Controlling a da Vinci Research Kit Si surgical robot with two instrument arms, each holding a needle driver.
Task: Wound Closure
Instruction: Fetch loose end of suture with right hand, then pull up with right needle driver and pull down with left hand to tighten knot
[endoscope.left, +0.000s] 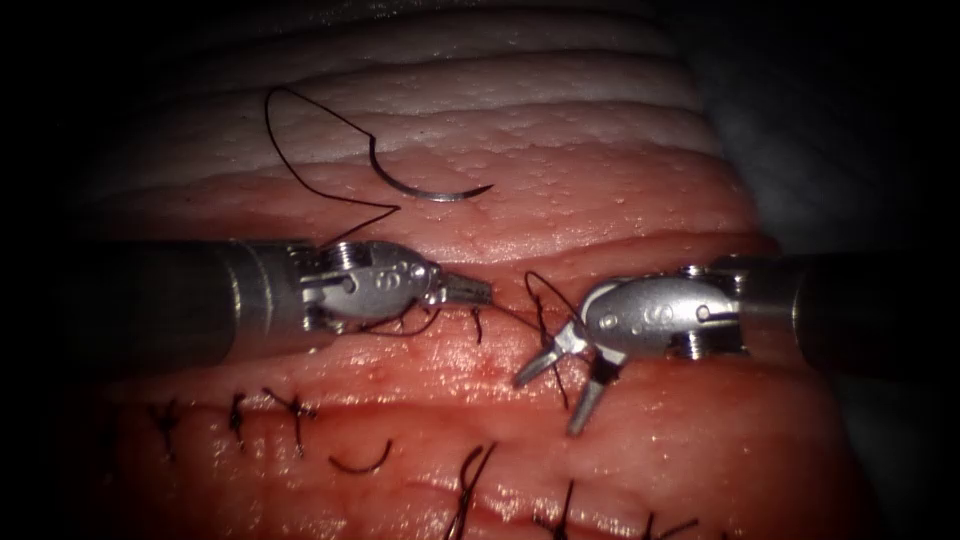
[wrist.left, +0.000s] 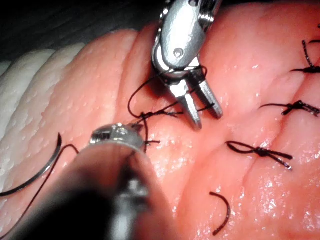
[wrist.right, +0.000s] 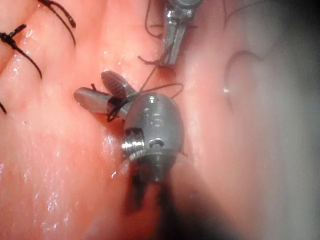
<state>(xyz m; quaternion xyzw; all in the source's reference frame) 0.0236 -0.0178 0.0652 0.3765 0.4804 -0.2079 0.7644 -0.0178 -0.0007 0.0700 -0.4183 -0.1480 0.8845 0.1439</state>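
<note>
The curved needle (endoscope.left: 440, 197) lies free on the tissue (endoscope.left: 640, 200) beyond both tools, held by neither and not in the tissue. Its dark thread (endoscope.left: 397, 208) loops away from it and runs down behind the left tool. My left tool (endoscope.left: 486, 292) comes in from the left with its jaws shut on the thread near a stitch (endoscope.left: 478, 322) in the tissue fold. My right tool (endoscope.left: 545, 407) stands with its jaws open and empty, a turn of thread (wrist.left: 181, 70) wound around it behind the jaws. The right wrist view has its open jaws (wrist.right: 91, 85) close to the left tool's tip (wrist.right: 167, 61).
A row of tied stitches (endoscope.left: 292, 406) with short cut ends runs along the near part of the tissue; they are also in the left wrist view (wrist.left: 260, 150). A loose curved scrap of thread (endoscope.left: 360, 466) lies near them. The tissue's right edge drops off into dark (endoscope.left: 800, 130).
</note>
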